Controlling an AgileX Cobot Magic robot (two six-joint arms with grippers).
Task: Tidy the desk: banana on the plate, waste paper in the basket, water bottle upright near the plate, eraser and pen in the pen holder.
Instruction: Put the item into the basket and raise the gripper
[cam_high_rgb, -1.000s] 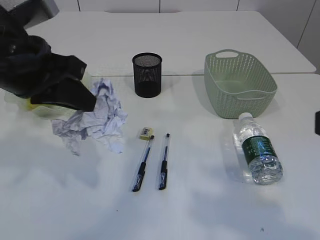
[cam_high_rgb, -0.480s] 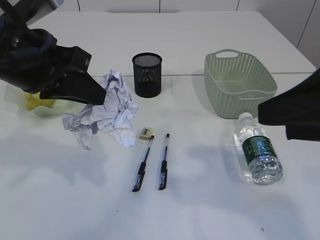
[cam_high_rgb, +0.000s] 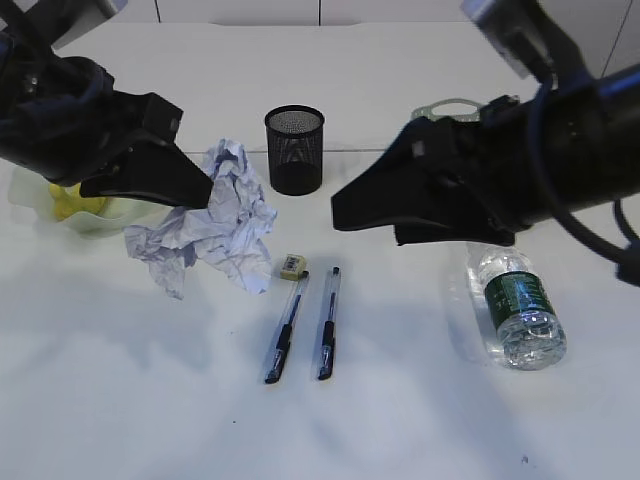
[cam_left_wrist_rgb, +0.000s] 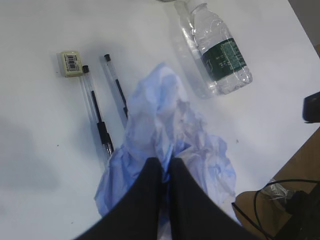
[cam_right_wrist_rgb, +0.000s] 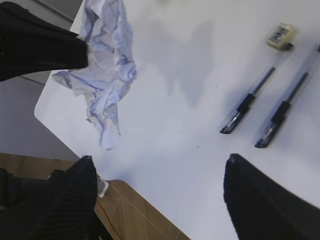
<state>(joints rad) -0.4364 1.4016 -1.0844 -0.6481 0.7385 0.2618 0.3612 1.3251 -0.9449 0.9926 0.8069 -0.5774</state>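
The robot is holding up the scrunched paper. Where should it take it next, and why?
Probably across to the green basket. The left end effector is shut on the crumpled paper, which hangs above the table, and the basket sits far right behind the right arm. The right end effector is open, perhaps ready to take it.

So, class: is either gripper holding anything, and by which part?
The left gripper is shut on the crumpled waste paper, pinching one edge so the rest hangs free. The right gripper is open, holding nothing.
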